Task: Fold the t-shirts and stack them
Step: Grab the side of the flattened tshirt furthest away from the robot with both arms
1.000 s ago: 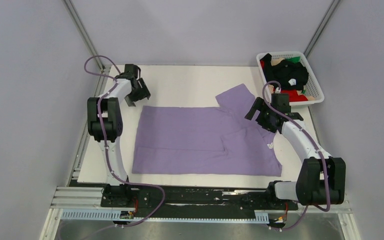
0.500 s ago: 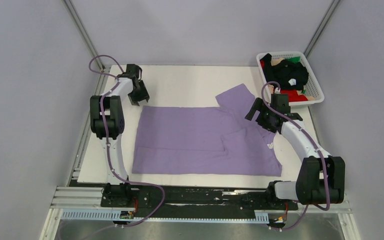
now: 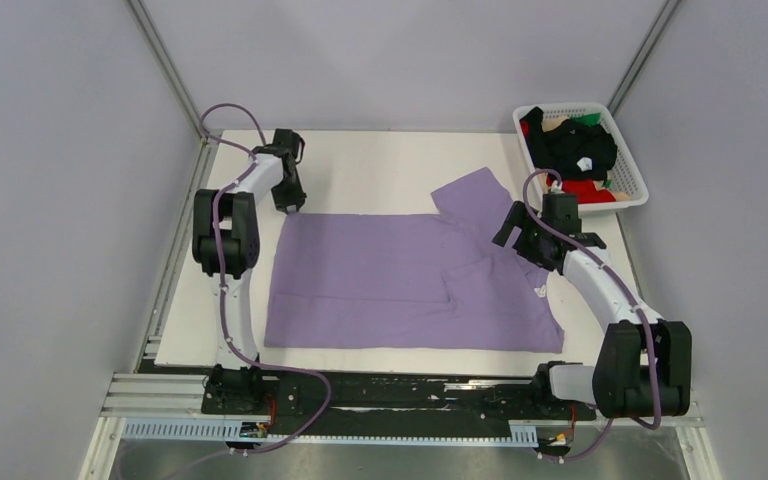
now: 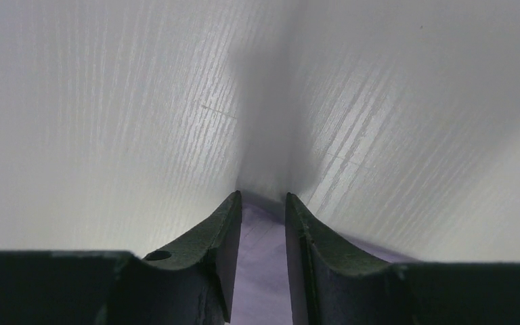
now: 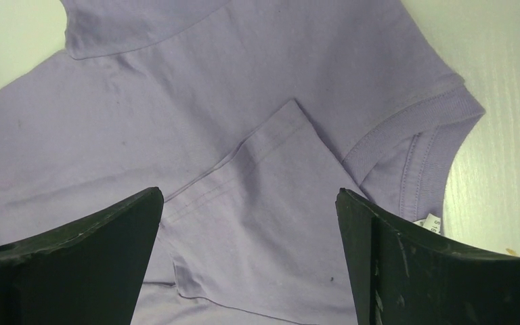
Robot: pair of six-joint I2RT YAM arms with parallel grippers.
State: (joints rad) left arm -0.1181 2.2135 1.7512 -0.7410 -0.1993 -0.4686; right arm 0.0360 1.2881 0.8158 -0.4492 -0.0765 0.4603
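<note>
The lavender-purple t-shirt (image 3: pixel 380 280) lies flat on the white table, one sleeve folded in across its body and the other sleeve (image 3: pixel 472 195) spread toward the back. Its white neck label (image 3: pixel 541 291) is at the right. My left gripper (image 3: pixel 290 197) is at the shirt's far-left corner. In the left wrist view its jaws (image 4: pixel 263 198) are nearly closed with purple cloth (image 4: pixel 264 271) between them. My right gripper (image 3: pixel 520 235) hovers open over the collar area. In the right wrist view (image 5: pixel 249 193) it is wide apart above the folded sleeve (image 5: pixel 271 169).
A white lattice basket (image 3: pixel 632 190) stands at the back right corner, holding black (image 3: pixel 575 148), red (image 3: pixel 585 190), green (image 3: pixel 590 118) and beige (image 3: pixel 560 125) shirts. Grey walls close in on both sides and the back of the table (image 3: pixel 360 165).
My left gripper has moved right and down onto the shirt's far-left corner. The right gripper has shifted only slightly. The shirt has not moved.
</note>
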